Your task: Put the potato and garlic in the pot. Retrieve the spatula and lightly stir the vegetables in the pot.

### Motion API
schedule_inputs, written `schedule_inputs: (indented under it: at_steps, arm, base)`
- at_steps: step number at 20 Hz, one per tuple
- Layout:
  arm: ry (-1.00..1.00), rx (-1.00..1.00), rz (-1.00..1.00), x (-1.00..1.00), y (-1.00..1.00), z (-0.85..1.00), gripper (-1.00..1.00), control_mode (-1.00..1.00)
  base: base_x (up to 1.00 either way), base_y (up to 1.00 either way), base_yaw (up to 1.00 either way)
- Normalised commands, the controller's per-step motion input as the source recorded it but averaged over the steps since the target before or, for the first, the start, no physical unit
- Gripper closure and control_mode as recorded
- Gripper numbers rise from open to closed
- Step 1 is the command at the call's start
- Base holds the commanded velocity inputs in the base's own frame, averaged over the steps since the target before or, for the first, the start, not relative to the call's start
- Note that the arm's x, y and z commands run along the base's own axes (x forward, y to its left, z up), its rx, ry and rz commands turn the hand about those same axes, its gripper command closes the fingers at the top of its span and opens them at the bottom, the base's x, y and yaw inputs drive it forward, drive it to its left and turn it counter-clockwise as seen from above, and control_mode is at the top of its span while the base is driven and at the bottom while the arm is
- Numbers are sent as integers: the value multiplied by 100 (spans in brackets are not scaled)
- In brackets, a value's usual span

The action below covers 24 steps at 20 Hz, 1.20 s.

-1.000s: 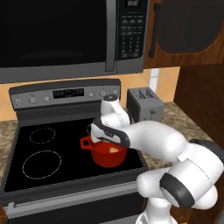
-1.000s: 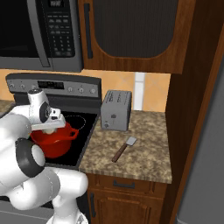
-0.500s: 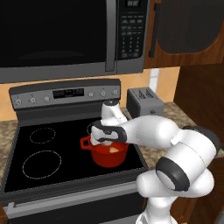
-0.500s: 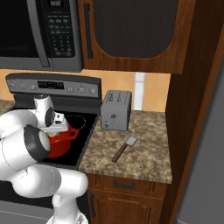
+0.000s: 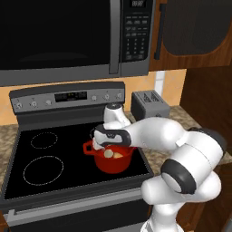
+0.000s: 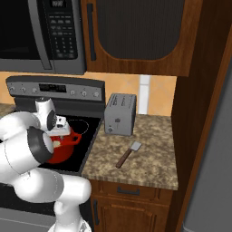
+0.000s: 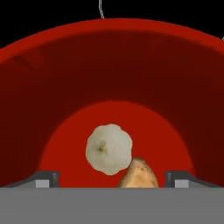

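Both vegetables lie on the floor of the pot (image 7: 65, 74) on the stove: the garlic (image 7: 108, 149) touching the potato (image 7: 139, 175). The hand (image 7: 112, 177) hangs over the pot's mouth, fingers spread wide, holding nothing. The spatula (image 6: 128, 153) lies on the counter (image 6: 154, 163) beside the toaster (image 6: 120, 114), so fetching it and stirring remain.

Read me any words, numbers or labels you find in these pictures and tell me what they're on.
Microwave keypad: button labels too small and blurred to read.
Microwave display: pale marks, unreadable.
Stove display: light marks, unreadable.
Toaster, red pot: no text visible.
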Motion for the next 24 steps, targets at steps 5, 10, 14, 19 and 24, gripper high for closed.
schedule_inputs:
  at_steps: [5,10,14,19,24]
  arm:
    - [-8,0,-3,-36,-12,93,-100,-100]
    - [1,9,-29,-36,-93,56,-100,-100]
    - [3,20,-28,0,-100,0,-100,-100]
    - [0,14,-20,-12,-100,0,-100,-100]
    - [0,-1,-13,-2,-100,-18,-100,-100]
  base:
    - [0,0,0]
    - [0,0,0]
    - [0,0,0]
    - [0,0,0]
    - [0,0,0]
